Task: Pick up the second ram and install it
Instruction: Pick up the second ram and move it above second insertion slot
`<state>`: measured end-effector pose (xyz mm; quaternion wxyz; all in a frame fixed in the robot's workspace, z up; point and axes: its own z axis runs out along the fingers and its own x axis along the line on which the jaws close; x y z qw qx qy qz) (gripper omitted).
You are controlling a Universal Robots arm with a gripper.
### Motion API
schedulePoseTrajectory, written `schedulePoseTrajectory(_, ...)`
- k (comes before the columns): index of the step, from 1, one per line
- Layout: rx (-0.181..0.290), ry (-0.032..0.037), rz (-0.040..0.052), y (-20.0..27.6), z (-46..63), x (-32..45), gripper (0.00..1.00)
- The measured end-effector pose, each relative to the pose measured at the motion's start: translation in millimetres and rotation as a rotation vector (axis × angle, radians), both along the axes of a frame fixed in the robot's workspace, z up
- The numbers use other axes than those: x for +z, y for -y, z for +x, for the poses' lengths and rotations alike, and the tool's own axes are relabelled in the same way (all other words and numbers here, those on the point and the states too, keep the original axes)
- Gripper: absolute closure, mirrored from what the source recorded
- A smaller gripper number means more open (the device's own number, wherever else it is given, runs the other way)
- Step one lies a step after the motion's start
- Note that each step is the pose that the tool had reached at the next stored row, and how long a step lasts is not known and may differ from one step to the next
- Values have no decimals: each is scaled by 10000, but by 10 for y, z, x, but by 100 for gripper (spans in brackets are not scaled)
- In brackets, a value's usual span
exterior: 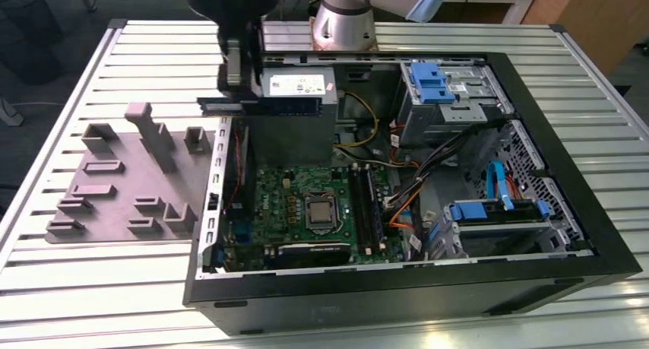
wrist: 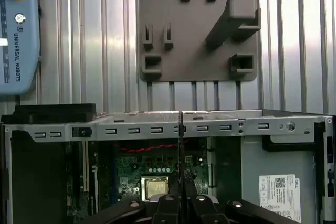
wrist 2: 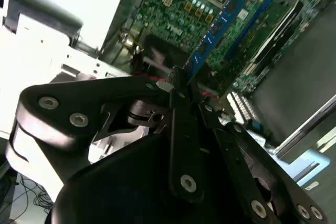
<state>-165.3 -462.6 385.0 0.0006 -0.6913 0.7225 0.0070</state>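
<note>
My gripper (exterior: 235,90) hangs over the open computer case's back corner on the exterior view's left, beside the power supply (exterior: 296,87). It is shut on the second ram (exterior: 231,102), a thin dark stick lying level under the fingers. In the second wrist view the ram (wrist 2: 220,24) looks blue and sticks out from the gripper (wrist 2: 176,80) over the green board (wrist 2: 173,9). In the first wrist view the ram (wrist: 180,145) is edge-on, a thin line rising from the gripper (wrist: 180,199). The board's long black sockets (exterior: 363,204) lie beside the processor (exterior: 318,212), well below the ram.
A grey fixture plate (exterior: 121,182) with upright blocks lies on the slatted table on the exterior view's left of the case (exterior: 406,296). Cables (exterior: 426,166), blue drive brackets (exterior: 436,83) and a drive cage (exterior: 497,212) crowd the case's other side. A pendant (wrist: 18,30) lies on the table.
</note>
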Motion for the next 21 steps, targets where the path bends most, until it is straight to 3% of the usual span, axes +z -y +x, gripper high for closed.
schedulePoseTrajectory(11, -2, 0, 0, 0, 452, 0, 86)
schedulePoseTrajectory(12, 0, 0, 0, 0, 543, 0, 86)
schedulePoseTrajectory(21, -2, 0, 0, 0, 941, 0, 86)
